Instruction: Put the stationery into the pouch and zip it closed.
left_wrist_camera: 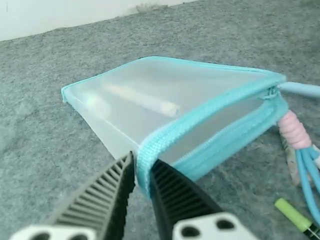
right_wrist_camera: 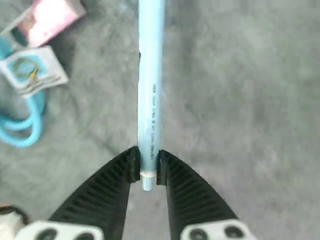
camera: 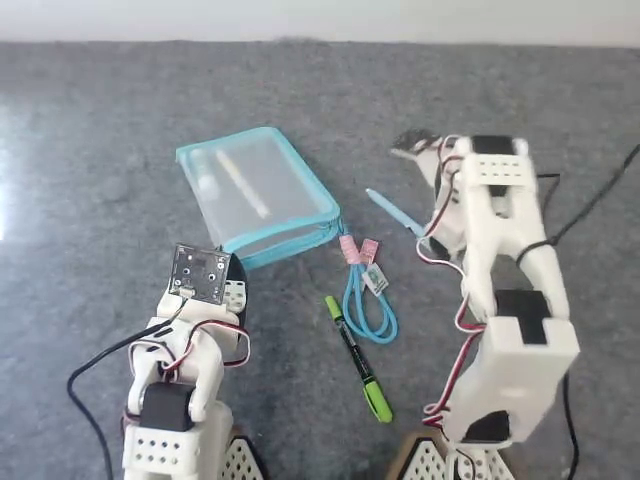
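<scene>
My left end effector (left_wrist_camera: 142, 169) is clamped on the teal zipper corner of the pouch (left_wrist_camera: 200, 90), which lies on the desk (left_wrist_camera: 40, 165). My right end effector (right_wrist_camera: 148, 167) grips the blue pen (right_wrist_camera: 151, 75), its barrel print unreadable. A tagged blue cable (right_wrist_camera: 20, 125) lies beside it.

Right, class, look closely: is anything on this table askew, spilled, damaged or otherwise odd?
Nothing is spilled or visibly damaged. The one odd item is a looped blue cord with pink ends, lying beside the green pen near the pouch; it hardly looks like stationery.
</scene>
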Robot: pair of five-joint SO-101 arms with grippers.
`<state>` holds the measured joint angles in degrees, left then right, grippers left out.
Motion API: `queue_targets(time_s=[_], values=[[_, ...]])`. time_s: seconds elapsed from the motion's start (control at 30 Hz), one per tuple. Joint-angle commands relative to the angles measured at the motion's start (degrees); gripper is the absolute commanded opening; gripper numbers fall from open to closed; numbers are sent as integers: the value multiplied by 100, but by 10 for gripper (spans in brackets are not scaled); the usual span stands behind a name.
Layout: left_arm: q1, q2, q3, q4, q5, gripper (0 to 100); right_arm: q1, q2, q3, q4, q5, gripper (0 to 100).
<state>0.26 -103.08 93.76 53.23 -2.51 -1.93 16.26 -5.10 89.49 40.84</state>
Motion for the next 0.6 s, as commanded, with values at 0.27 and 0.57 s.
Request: queue_targets(time_s=[0.27,0.57], values=[[9,-9,-48,26,-44,12,-804,-4013,668,1332,-132,8],[26,-9,-48,35,-44,12,-2993,-5112,1925,1288,-1055,8]])
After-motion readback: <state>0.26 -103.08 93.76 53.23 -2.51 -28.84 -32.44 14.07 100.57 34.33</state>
